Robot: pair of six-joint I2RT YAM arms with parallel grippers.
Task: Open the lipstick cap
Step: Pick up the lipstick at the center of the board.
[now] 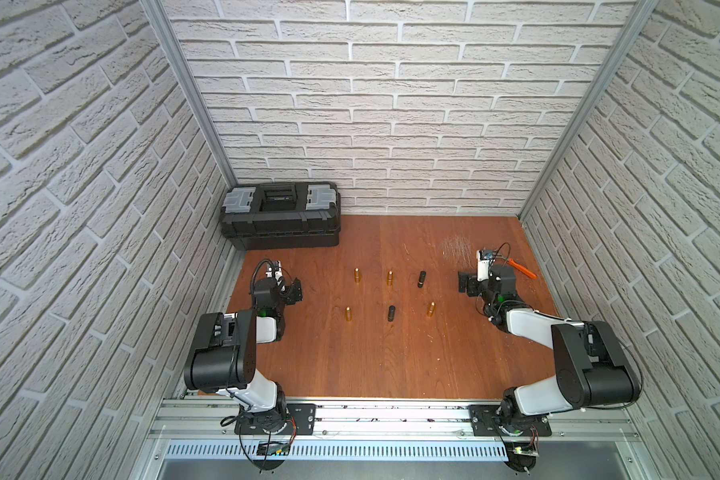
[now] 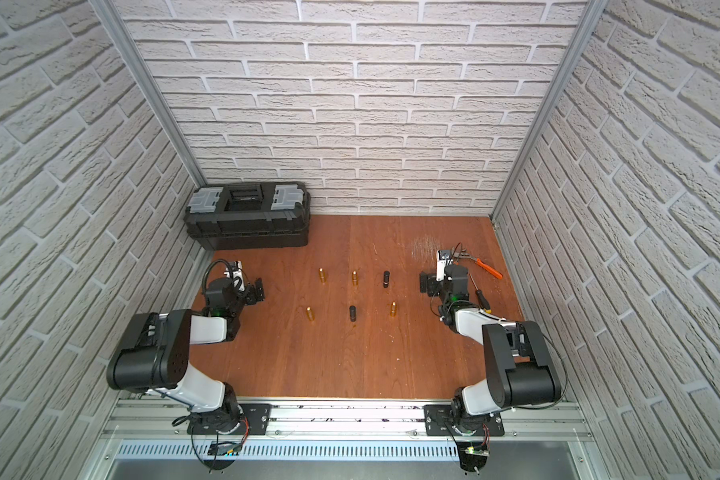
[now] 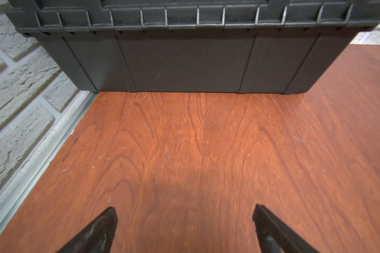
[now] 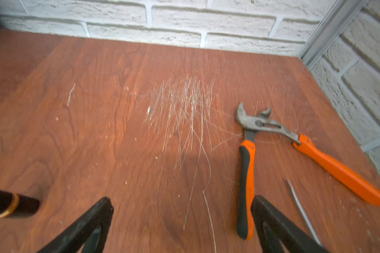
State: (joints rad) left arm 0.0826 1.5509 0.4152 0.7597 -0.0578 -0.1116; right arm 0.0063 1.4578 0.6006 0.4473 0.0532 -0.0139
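Several small upright tubes stand in two rows mid-table in both top views. Two are black lipsticks, one in the far row and one in the near row; the rest are gold, such as one gold tube. The right wrist view catches a black lipstick with a gold ring at its edge. My left gripper hangs open over bare wood, left of the rows. My right gripper is open too, right of the rows, holding nothing.
A black toolbox sits at the back left, just beyond the left gripper. Orange-handled pliers and a screwdriver lie by the right gripper. Brick walls close in the wooden table on three sides.
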